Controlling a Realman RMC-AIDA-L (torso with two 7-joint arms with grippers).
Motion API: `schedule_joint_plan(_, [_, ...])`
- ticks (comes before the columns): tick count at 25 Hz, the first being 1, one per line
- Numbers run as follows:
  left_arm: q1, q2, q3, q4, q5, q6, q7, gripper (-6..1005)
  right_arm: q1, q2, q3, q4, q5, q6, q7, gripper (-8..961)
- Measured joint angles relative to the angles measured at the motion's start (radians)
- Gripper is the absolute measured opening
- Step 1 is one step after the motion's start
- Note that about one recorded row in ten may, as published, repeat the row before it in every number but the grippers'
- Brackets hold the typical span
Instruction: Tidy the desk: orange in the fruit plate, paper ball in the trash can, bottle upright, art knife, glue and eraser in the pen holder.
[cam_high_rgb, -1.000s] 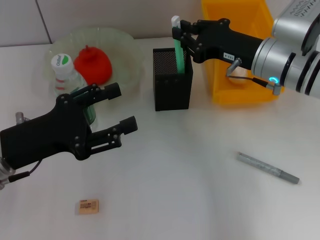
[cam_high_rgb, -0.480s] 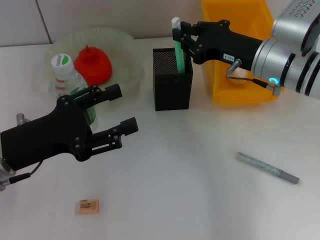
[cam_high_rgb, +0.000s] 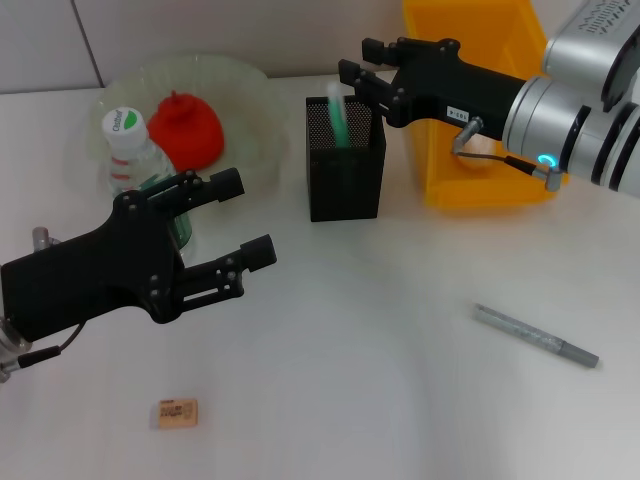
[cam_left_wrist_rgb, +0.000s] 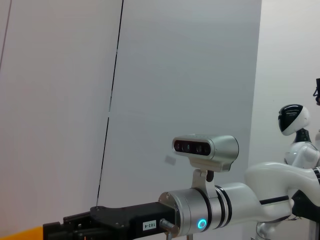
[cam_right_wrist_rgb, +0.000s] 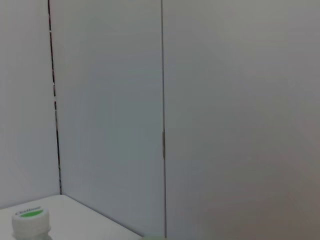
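My right gripper (cam_high_rgb: 358, 64) hangs open just above the black mesh pen holder (cam_high_rgb: 345, 175). The green glue stick (cam_high_rgb: 337, 112) stands loose inside the holder, its white cap poking over the rim. A grey art knife (cam_high_rgb: 535, 335) lies on the table at the right. Near the front left lies a small tan eraser (cam_high_rgb: 175, 412). The bottle (cam_high_rgb: 128, 145) stands upright beside the clear fruit plate (cam_high_rgb: 245, 85), which holds a red fruit (cam_high_rgb: 187, 130). My left gripper (cam_high_rgb: 248, 215) is open in front of the bottle, holding nothing. I cannot make out a paper ball.
A yellow bin (cam_high_rgb: 470, 40) stands behind my right arm, right of the pen holder. The bottle's white cap (cam_right_wrist_rgb: 30, 220) shows in the right wrist view. My right arm (cam_left_wrist_rgb: 210, 220) appears in the left wrist view against a grey wall.
My right gripper has opened and the glue stick has dropped down into the pen holder. The left arm has not moved.
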Motion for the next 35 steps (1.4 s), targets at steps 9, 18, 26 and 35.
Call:
schedule_joint_plan(9, [0.001, 0.002, 0.000, -0.003, 0.000, 0.000, 0.001, 786, 0.008, 0.001, 0.005, -0.006, 0.000, -0.003, 0.008, 555])
schedule_joint_plan(18, [0.011, 0.005, -0.009, -0.007, 0.000, 0.011, 0.007, 786, -0.010, -0.002, 0.001, -0.032, 0.039, -0.009, 0.002, 760])
schedule_joint_plan(26, [0.015, 0.008, -0.025, -0.009, 0.000, 0.014, 0.005, 785, -0.057, -0.006, 0.005, -0.052, 0.015, -0.111, 0.002, 758])
schedule_joint_plan(35, [0.015, 0.009, -0.029, -0.002, 0.000, 0.015, 0.007, 785, -0.140, -0.006, 0.010, -0.104, 0.013, -0.207, 0.002, 758])
